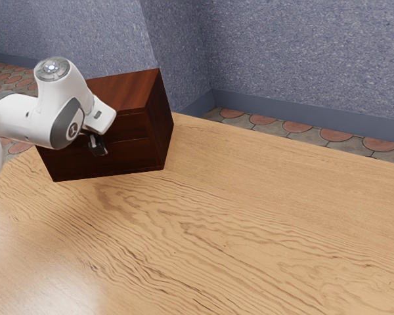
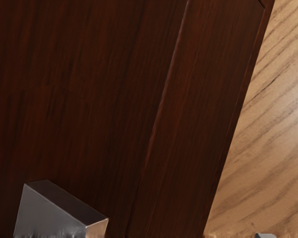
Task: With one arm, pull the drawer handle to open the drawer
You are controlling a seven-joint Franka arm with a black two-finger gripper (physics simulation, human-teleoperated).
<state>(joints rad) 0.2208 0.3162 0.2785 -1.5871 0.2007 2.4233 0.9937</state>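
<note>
Right under my hand, the drawer handle is a grey, flat-faced metal block standing out from the drawer front, which is dark, glossy reddish wood with streaky grain. My gripper sits at the front face of the boxy cabinet; spread or clamped, I cannot tell. Under the cabinet lies the pale, wavy-grained table, and behind the cabinet is a speckled blue-grey wall.

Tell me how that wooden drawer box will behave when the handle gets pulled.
Low and broad, the box should not tip, but on the glossy table it may slide. The metal handle looks rigid, perhaps slick.
</note>
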